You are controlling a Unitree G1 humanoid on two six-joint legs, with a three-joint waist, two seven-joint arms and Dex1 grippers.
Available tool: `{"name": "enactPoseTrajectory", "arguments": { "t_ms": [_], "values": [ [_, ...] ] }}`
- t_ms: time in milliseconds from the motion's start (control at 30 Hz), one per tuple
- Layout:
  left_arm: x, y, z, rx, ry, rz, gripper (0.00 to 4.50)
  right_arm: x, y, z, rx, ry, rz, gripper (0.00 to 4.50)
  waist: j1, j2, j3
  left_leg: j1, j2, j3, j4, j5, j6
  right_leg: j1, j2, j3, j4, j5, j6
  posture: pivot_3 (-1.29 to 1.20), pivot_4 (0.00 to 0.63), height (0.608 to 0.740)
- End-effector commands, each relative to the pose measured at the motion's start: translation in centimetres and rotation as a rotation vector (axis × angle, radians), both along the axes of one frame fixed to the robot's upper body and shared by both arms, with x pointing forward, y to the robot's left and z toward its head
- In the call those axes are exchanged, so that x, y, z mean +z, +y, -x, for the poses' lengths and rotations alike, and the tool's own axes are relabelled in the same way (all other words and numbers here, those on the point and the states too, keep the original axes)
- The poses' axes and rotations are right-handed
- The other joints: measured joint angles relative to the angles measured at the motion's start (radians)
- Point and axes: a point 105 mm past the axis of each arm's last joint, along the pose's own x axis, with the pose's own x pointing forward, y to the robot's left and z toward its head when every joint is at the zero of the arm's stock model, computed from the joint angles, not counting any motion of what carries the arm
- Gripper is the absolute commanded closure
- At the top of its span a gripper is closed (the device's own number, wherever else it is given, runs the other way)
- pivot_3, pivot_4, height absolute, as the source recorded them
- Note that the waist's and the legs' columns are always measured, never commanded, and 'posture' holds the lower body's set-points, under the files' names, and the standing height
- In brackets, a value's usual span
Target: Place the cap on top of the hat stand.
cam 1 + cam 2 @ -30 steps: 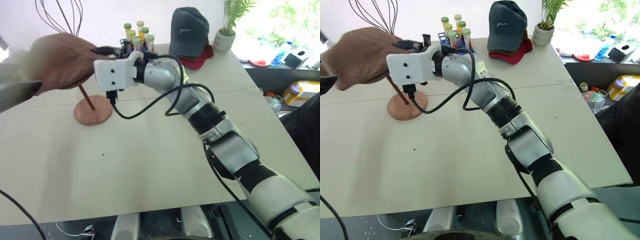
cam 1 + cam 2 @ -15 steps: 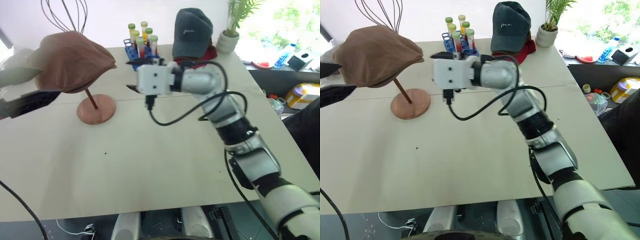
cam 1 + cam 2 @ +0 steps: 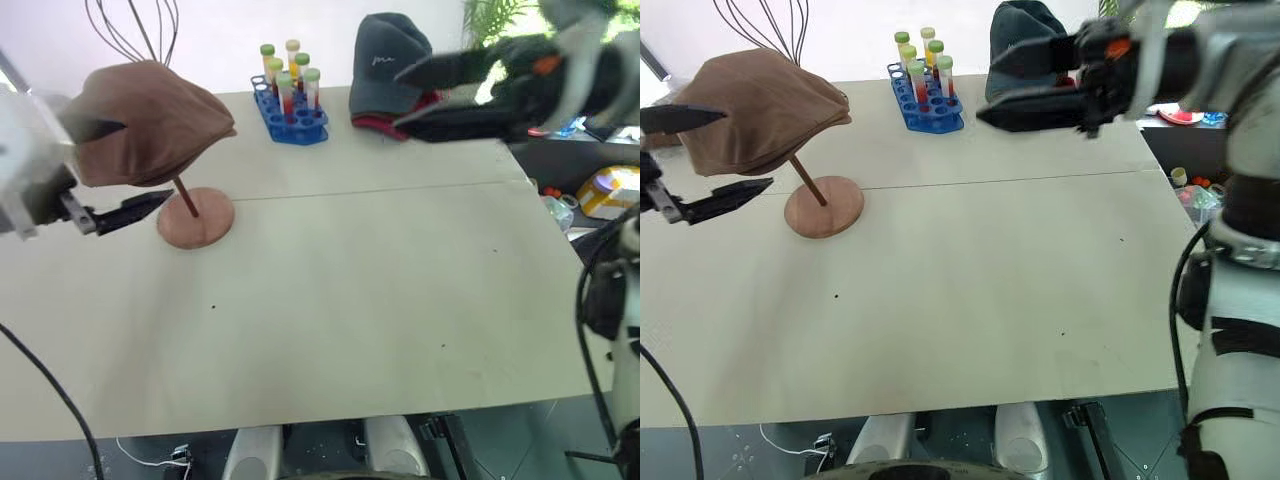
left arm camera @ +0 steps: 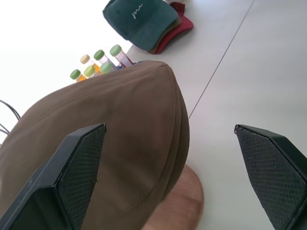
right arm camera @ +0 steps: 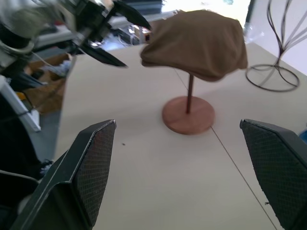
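The brown cap sits draped over the top of the hat stand, whose slanted rod and round wooden base show beneath it at the table's far left. My left gripper is open at the cap's left side, one finger above its rim and one below; I cannot tell whether either touches it. In the left wrist view the cap lies between the spread fingers. My right gripper hovers open and empty high over the table's far right, pointing left, well away from the cap.
A blue rack of capped tubes stands at the back centre. A dark baseball cap rests on a red one behind my right gripper. A wire head-shaped stand rises behind the hat stand. The table's right edge borders cluttered shelves.
My right gripper has drawn away from the cap, swung right and upward, rolled and opened wide. The cap stays on the stand. My left gripper has edged in toward the cap.
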Motion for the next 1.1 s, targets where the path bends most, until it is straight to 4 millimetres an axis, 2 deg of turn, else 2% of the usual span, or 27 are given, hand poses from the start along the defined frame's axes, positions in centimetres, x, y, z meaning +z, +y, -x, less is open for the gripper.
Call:
{"name": "enactPoseTrajectory", "arguments": {
  "t_ms": [33, 233, 400, 533, 733, 900, 1000, 1100],
  "values": [
    [-0.1, -1.5, -0.3, 0.009, -0.097, -0.107, 0.00, 1.9, -0.4, 1.5, 0.035, 0.010, -0.036, 0.11, -0.001, 0.000, 0.000, -0.002, 0.000, 0.001, 0.000, 0.000, 0.000, -0.002, 0.000, 0.000, 0.000, 0.000, 0.000, 0.00, 0.150, 0.728],
    [-1.2, -3.7, -1.4, 0.013, -0.155, -0.206, 0.00, 3.1, -0.1, 1.5, 0.022, 0.015, -0.057, 0.11, 0.002, 0.000, 0.000, -0.012, 0.000, 0.007, 0.007, 0.000, 0.001, -0.010, 0.003, 0.001, 0.002, 0.003, 0.004, 0.00, 0.150, 0.728],
    [-1.9, -3.9, -2.7, 0.094, -0.238, -0.324, 0.00, 2.8, 0.1, 1.4, 0.011, 0.003, -0.036, 0.11, 0.005, 0.000, 0.000, -0.012, -0.003, 0.009, 0.010, 0.000, 0.002, -0.009, 0.003, 0.002, 0.002, 0.006, 0.009, 0.00, 0.150, 0.728],
    [-1.4, -3.5, -3.6, 0.192, -0.340, -0.394, 0.00, 2.3, -0.1, 0.8, -0.026, -0.006, -0.022, 0.11, 0.014, 0.000, 0.000, -0.012, -0.002, 0.010, 0.011, 0.000, 0.002, -0.009, 0.003, 0.002, 0.002, 0.006, 0.009, 0.00, 0.150, 0.728],
    [-0.1, -4.1, -4.3, 0.239, -0.504, -0.410, 0.00, 2.1, -0.2, 0.7, -0.032, -0.015, -0.021, 0.11, 0.024, 0.000, 0.000, -0.012, -0.003, 0.010, 0.011, 0.000, 0.002, -0.009, 0.003, 0.002, 0.002, 0.007, 0.010, 0.00, 0.150, 0.728],
    [-1.3, -4.7, -4.4, 0.216, -0.518, -0.481, 0.00, 2.2, -0.3, 0.5, -0.045, -0.029, -0.020, 0.11, 0.023, 0.000, 0.000, -0.012, -0.003, 0.012, 0.011, 0.000, 0.002, -0.009, 0.004, 0.003, 0.002, 0.009, 0.013, 0.00, 0.150, 0.728],
    [-1.7, -4.7, -4.3, 0.221, -0.515, -0.477, 0.86, 2.2, -0.3, 0.5, -0.044, -0.033, -0.016, 0.00, 0.022, 0.000, 0.000, -0.011, -0.003, 0.012, 0.012, 0.000, 0.002, -0.009, 0.004, 0.004, 0.003, 0.009, 0.013, 0.00, 0.150, 0.728],
    [-1.9, -4.4, -4.4, 0.233, -0.509, -0.474, 2.44, 2.1, -0.3, 0.5, -0.044, -0.032, -0.013, 0.00, 0.022, 0.000, 0.000, -0.011, -0.003, 0.013, 0.012, 0.000, 0.002, -0.009, 0.004, 0.005, 0.003, 0.009, 0.013, 0.00, 0.150, 0.728]
  ]
}}
